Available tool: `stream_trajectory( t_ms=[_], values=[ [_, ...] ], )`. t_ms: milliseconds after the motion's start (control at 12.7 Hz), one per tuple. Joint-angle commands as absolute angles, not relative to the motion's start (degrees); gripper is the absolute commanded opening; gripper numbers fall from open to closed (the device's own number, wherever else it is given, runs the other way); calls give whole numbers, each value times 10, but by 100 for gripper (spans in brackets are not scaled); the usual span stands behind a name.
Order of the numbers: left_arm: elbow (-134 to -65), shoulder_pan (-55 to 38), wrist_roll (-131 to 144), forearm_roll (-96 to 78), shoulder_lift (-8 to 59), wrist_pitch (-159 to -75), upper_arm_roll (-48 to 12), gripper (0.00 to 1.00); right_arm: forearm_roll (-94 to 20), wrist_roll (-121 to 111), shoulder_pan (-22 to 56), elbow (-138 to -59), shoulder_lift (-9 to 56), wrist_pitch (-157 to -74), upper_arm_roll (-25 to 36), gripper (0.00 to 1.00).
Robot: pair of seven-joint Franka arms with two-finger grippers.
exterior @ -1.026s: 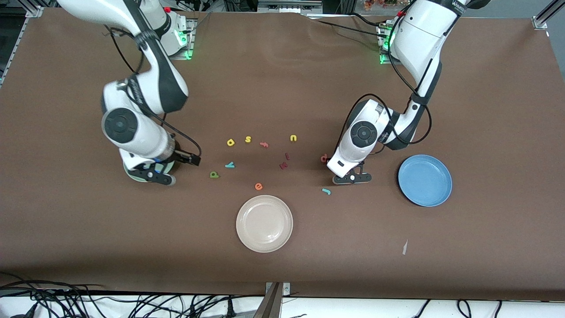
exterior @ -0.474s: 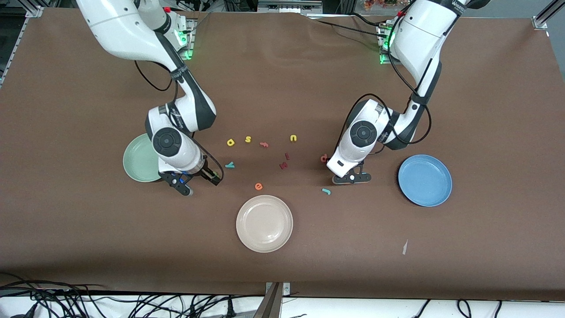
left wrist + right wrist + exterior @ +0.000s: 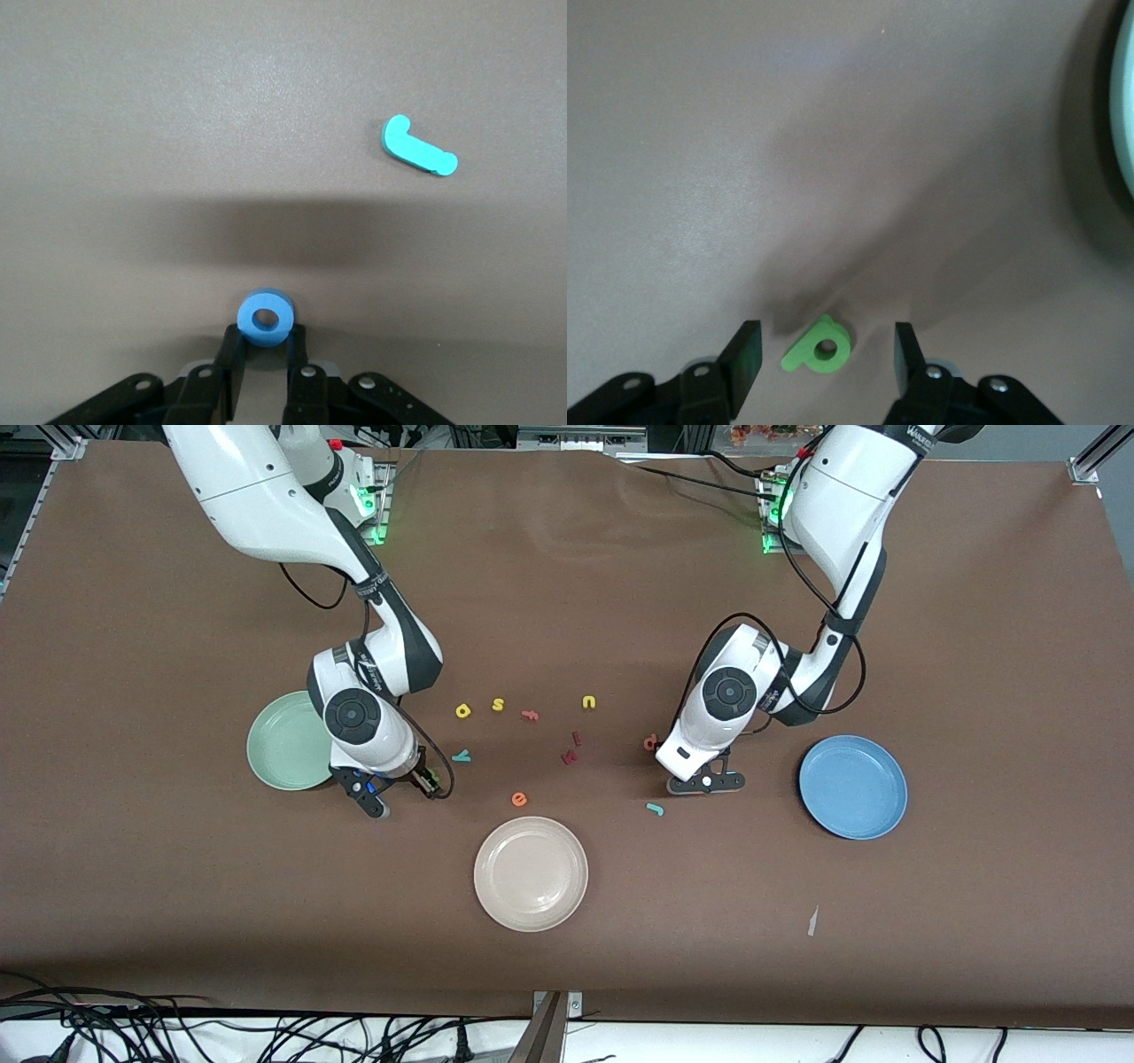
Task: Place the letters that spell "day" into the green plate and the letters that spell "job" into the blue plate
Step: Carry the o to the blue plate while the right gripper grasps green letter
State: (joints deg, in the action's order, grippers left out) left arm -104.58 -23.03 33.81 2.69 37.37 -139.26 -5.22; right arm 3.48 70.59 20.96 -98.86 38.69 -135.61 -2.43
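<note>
My left gripper is down at the table between the salmon "b" and the blue plate. In the left wrist view it is shut on the blue ring "o", with the teal "j" lying apart from it. My right gripper is low beside the green plate. In the right wrist view its jaws stand open on either side of the green "p", a gap on each side. The yellow "a" and teal "y" lie on the table.
A beige-white plate sits nearest the front camera. Loose letters lie mid-table: yellow "s", salmon "f", yellow "u", orange "e" and dark red letters. The green plate's rim shows in the right wrist view.
The right arm swung from over the green plate toward mid-table and came down around the "p", uncovering the plate; its jaws have narrowed. The left arm stayed put.
</note>
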Motion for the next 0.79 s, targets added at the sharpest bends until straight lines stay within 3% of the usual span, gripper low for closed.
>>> stream_trajectory(
  t_ms=[0,158,237,316,395,474,711],
  values=[
    [-1047,-229,347,54,379,-1392,-45,20,43,734,221,-986,399,-1372,-19,69],
    [-1045,-229,347,54,377,-1392,-45,19,44,737,222,-986,400,-1372,-19,68],
    [-1045,-228,347,54,375,-1392,-45,18,44,737,222,-986,404,-1372,-19,61],
    [-1044,-227,346,54,374,-1391,-45,18,45,735,222,-985,405,-1372,-20,46],
    [-1042,-227,346,54,373,-1385,-45,18,47,727,222,-985,405,-1371,-19,21],
    [-1040,-226,345,54,372,-1383,-44,17,47,727,222,-984,405,-1370,-19,11],
    [-1035,-202,327,53,346,-1369,-44,17,47,702,216,-980,396,-1366,-18,10]
  ],
)
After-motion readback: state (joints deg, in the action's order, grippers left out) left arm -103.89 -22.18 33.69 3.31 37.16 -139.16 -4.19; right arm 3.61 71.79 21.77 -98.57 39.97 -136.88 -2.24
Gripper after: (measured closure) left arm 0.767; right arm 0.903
